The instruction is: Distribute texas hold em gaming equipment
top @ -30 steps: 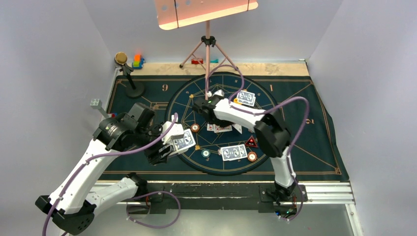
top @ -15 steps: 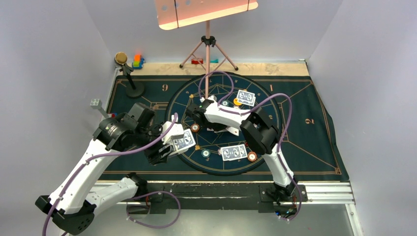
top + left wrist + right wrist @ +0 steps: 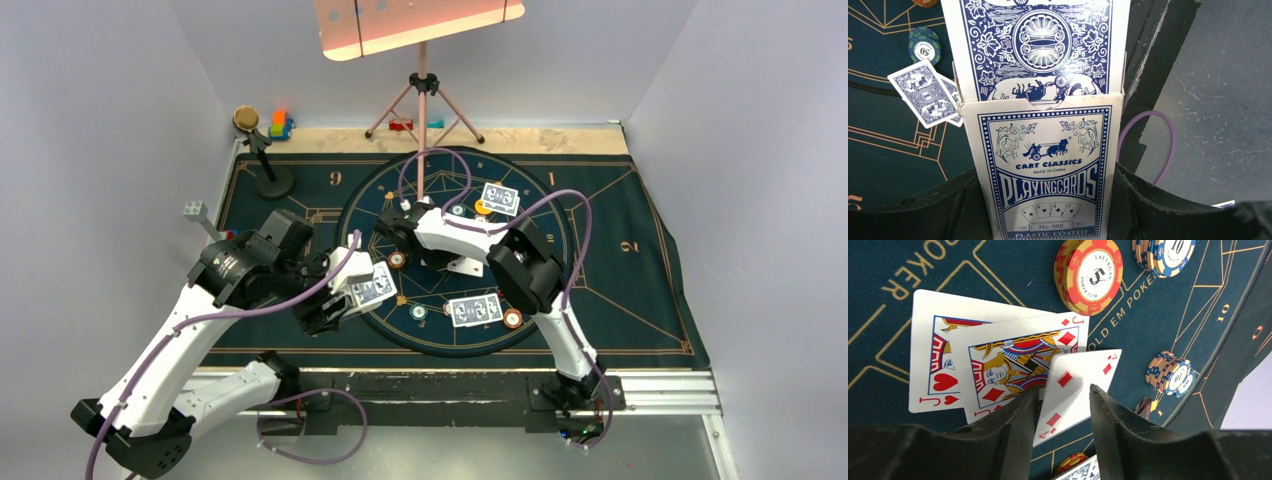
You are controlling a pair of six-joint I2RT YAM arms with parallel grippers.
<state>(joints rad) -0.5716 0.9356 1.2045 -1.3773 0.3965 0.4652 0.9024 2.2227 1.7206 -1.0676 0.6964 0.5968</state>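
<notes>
My left gripper (image 3: 345, 292) is shut on a blue-and-white playing card box (image 3: 1045, 175) held over the mat's near left edge, with cards (image 3: 1040, 45) sticking out of its top. My right gripper (image 3: 1064, 392) stands open low over the centre of the round mat. A face-up diamond card (image 3: 1078, 385) lies below its fingers, beside a jack of diamonds (image 3: 1018, 357) and a jack of hearts (image 3: 933, 360). A red-and-yellow chip (image 3: 1089, 274) lies just beyond. Pairs of face-down cards (image 3: 475, 310) (image 3: 500, 198) and chips (image 3: 397, 261) (image 3: 419, 312) lie on the mat.
A pink tripod stand (image 3: 422, 85) rises at the back centre. A small black stand (image 3: 264, 155) and coloured toy blocks (image 3: 280, 125) are at the back left. A grey block (image 3: 193, 210) sits off the mat's left side. The purple cable (image 3: 440, 165) loops above the right arm.
The right gripper has come down over the mat centre and gone from shut to open, with the diamond card now lying under it. The left arm has not moved.
</notes>
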